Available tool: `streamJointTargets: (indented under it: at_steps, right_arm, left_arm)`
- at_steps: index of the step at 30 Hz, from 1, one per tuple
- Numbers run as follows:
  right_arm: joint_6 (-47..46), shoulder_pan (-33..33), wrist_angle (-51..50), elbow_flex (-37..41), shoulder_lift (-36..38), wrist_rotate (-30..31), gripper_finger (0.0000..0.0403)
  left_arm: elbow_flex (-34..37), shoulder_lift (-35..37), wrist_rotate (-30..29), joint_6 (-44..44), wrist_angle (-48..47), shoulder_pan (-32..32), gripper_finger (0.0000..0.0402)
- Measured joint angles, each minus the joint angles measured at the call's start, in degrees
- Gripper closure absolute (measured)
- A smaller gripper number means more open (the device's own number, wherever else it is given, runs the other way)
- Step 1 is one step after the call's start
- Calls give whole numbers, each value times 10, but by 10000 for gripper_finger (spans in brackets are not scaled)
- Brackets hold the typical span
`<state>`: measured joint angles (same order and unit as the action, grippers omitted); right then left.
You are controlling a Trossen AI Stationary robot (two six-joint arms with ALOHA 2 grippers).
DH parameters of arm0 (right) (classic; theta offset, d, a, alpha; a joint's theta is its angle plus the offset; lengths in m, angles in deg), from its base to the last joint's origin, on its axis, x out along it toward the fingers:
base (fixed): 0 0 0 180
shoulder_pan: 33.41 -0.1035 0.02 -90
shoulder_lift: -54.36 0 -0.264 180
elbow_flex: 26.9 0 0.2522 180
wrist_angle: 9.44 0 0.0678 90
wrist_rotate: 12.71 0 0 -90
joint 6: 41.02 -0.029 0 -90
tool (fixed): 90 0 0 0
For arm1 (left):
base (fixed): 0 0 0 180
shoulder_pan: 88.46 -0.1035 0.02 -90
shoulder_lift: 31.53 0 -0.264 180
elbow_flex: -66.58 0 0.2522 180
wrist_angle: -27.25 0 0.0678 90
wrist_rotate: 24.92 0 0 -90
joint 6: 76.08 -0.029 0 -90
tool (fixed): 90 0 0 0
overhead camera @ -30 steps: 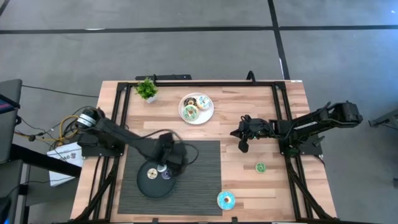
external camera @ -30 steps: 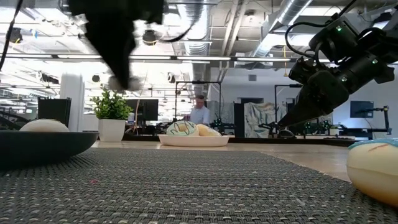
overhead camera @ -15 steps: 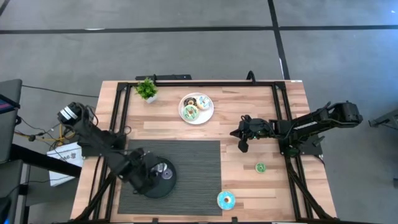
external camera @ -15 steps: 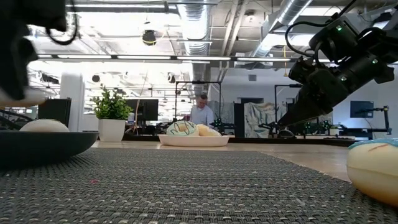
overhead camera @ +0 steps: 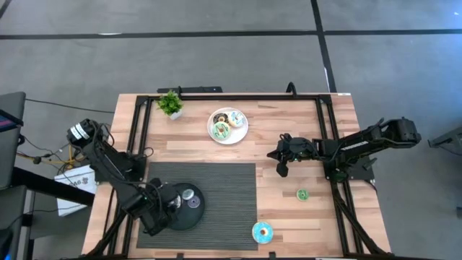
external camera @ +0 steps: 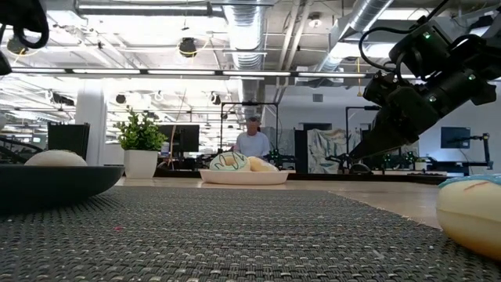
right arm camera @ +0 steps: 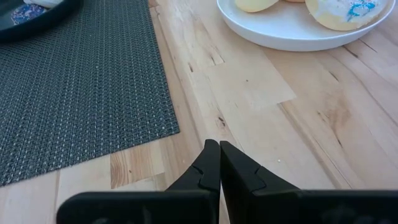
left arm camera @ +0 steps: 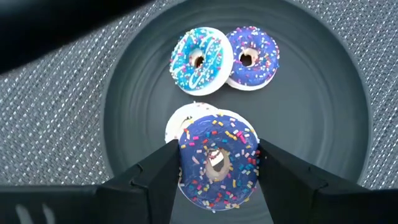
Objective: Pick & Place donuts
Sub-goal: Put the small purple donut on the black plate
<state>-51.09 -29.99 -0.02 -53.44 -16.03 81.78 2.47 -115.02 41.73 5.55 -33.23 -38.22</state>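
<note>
Held donut: a dark-blue sprinkled donut [left arm camera: 217, 162] sits between the left gripper [left arm camera: 214, 171] fingers, pinched by its outer rim on both sides, hanging just above the black dish [left arm camera: 323, 124].
Under it: a white-iced donut [left arm camera: 183, 121] lies directly below and slightly beyond the held one, partly hidden by it.
Ahead of the gripper: a light-blue iced donut [left arm camera: 200, 59] leans with its edge over a purple iced donut [left arm camera: 252, 56] that lies about flat on the dish floor, both well forward of the fingertips.
Handling, as a judgement: the ring looks small, rigid and light, a moulded toy with a glossy top; it should not deform, but a smooth rounded rim could slip or twist out of a loose pinch.
Where to hold: across the outer edge at opposite sides, as now; the central hole looks too small for a finger.
Release, as a judgement: a drop straight down would land it on the white-iced one, so bare dish floor beside the fingers is the safer spot.
Dish: stands on the woven grey mat [overhead camera: 231, 191] on the wooden counter [overhead camera: 289, 224].
Other donuts: a blue one [overhead camera: 262, 232] and a small green one [overhead camera: 302, 194] lie on the counter well away, nearer the right arm; more rest on the white plate [overhead camera: 228, 127].
Right gripper [right arm camera: 218, 163]: pressed together, empty, hovering over bare wood beside the mat edge.
</note>
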Motion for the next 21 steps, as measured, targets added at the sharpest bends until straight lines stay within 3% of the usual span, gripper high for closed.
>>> streamJointTargets:
  at_steps: [13, 21]
  right_arm:
    - [0, 0, 0, 0, 0, 0, 402]
    - [0, 0, 0, 0, 0, 0, 402]
  left_arm:
    - [0, 0, -12, 30, 12, 17, 209]
    - [0, -18, -52, 61, 12, 35, 209]
